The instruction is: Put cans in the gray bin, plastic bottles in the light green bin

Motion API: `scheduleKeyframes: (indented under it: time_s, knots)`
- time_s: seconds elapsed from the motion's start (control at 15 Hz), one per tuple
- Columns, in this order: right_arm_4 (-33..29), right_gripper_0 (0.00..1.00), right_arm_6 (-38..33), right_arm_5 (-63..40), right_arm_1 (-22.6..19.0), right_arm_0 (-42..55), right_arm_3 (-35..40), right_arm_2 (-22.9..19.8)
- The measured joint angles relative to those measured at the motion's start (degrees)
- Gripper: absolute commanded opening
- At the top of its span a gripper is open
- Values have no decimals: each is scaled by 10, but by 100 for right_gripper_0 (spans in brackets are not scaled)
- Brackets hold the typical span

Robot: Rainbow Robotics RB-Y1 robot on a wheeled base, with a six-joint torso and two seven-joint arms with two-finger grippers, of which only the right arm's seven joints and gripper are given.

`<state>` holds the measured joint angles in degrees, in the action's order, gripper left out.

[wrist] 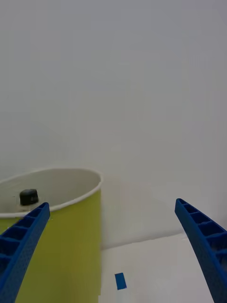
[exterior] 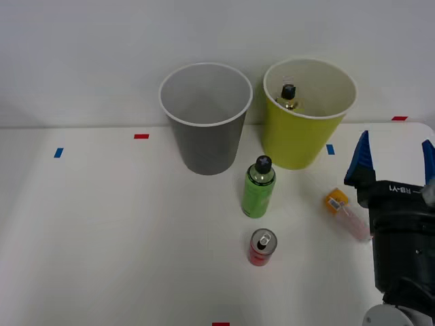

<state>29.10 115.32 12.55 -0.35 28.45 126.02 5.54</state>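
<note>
A short red can stands on the white table, near the front. Behind it a green bottle with a black cap stands upright. A pale pink bottle with an orange label lies on its side at the right, partly hidden by my right arm. The gray bin stands at the back, with the light green bin to its right. A black-capped bottle sits inside the green bin. My right gripper hangs open and holds nothing, to the right of the green bin and above the pink bottle.
Small blue tape marks and red tape marks dot the table. A plain white wall rises right behind the bins. The table's right edge lies close beside my arm.
</note>
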Motion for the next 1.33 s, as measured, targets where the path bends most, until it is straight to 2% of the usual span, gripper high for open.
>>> scheduleKeyframes:
  time_s: [0.47, 0.6, 0.73, 0.87, 1.33]
  knots:
    - [-54, 91, 2, 29, -18, 95, -17, 40]
    - [-62, 90, 3, 102, -25, 94, -65, 48]
    - [-71, 90, 5, 202, -35, 87, -143, 58]
    - [-85, 91, 7, 249, -52, 94, -181, 65]
    - [-119, 90, 1, 278, -75, 139, -183, 52]
